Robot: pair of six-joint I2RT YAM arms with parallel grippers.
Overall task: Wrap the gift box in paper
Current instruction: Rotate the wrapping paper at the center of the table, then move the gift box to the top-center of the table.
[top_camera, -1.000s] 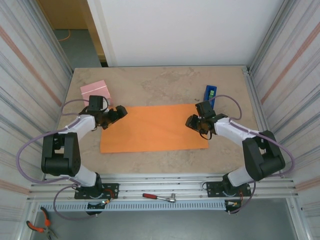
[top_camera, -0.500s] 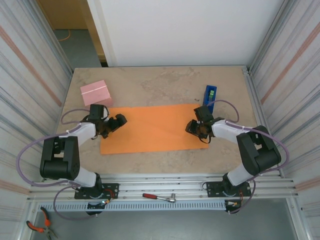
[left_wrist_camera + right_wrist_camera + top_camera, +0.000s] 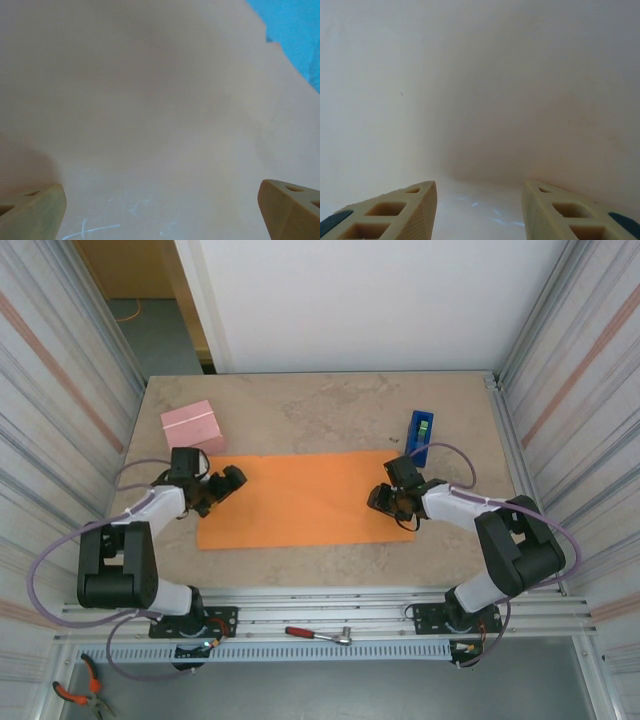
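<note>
One plain paper (image 3: 300,500) (bright orange)

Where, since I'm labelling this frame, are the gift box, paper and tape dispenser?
gift box (image 3: 191,423): top external view, centre of pink top face.
paper (image 3: 300,500): top external view, bare middle of sheet.
tape dispenser (image 3: 420,433): top external view, blue body.

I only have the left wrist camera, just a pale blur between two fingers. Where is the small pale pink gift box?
Observer: The small pale pink gift box sits far left on the table, off the bright orange paper sheet.
Operator: Where's my left pincer?
Observer: The left pincer is over the sheet's left end.
Operator: And the right?
Observer: The right pincer is open over the sheet's right end.
</note>
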